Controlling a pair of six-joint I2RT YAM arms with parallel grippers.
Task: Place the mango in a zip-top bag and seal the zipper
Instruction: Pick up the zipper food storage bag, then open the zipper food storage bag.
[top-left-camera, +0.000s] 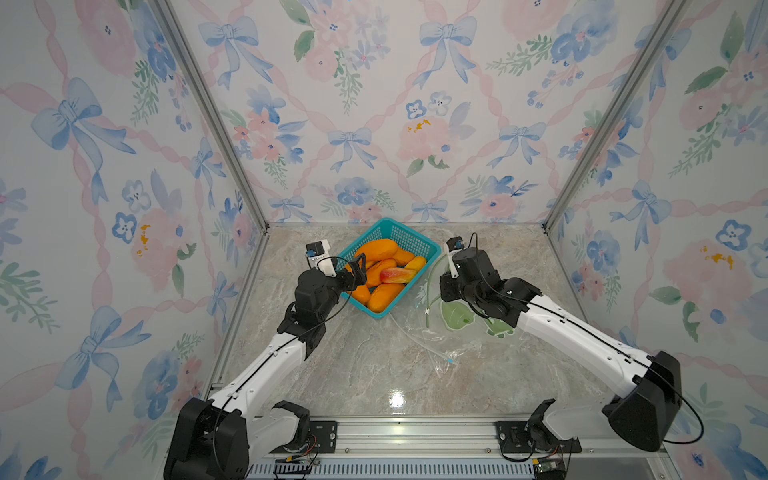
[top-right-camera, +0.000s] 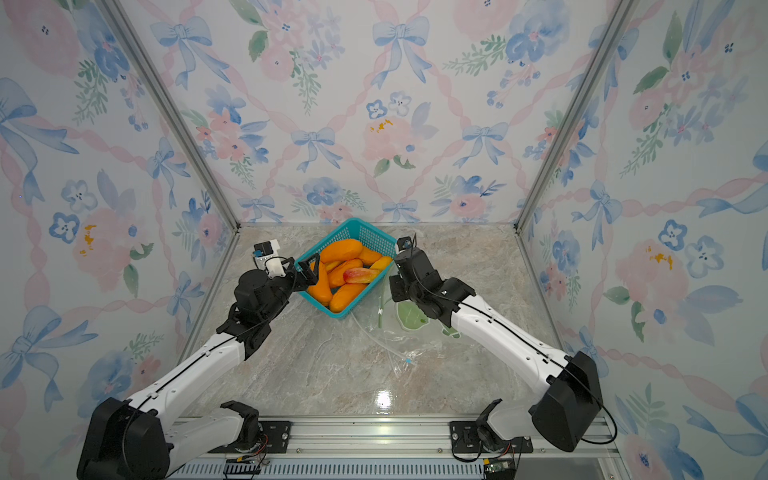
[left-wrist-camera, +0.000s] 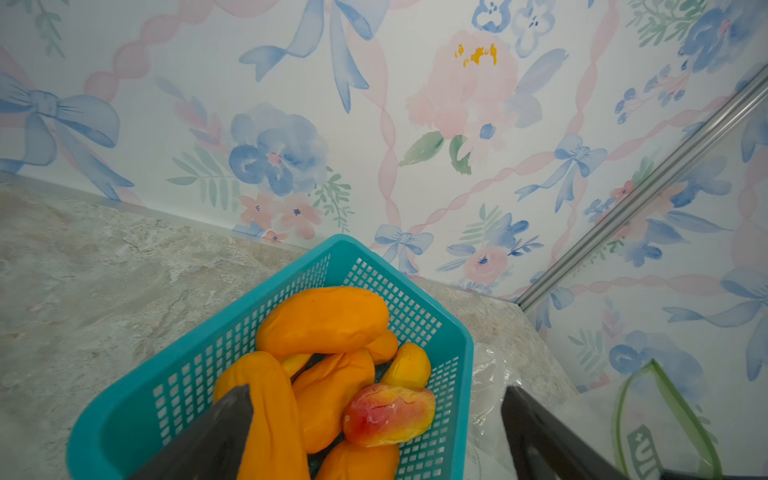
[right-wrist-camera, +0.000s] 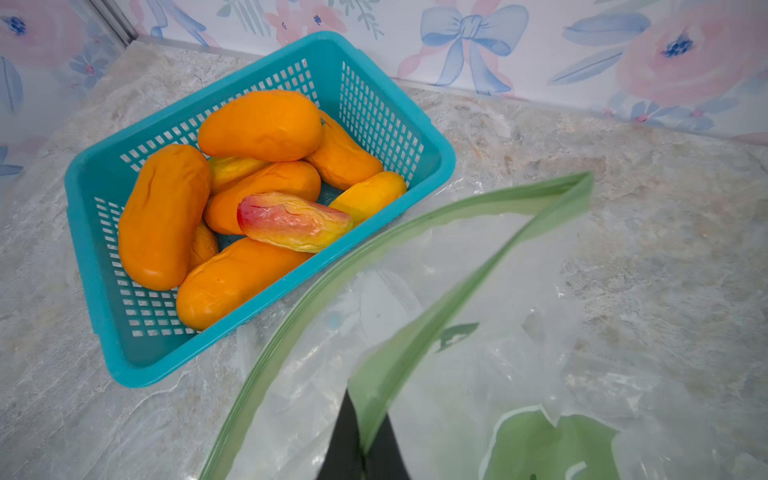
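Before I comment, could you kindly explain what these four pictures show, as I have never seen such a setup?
Two robot arms work at a marble-patterned table, each ending in a two-fingered gripper. Two pictures look down from overhead, nearly alike; two come from cameras on the wrists. On the table sits a teal basket of orange mangoes, a reddish mango on top, and beside it a clear zip-top bag with a green zipper strip. The left gripper hangs open over the basket, empty. The right gripper is shut on the bag's green strip, holding its mouth up.
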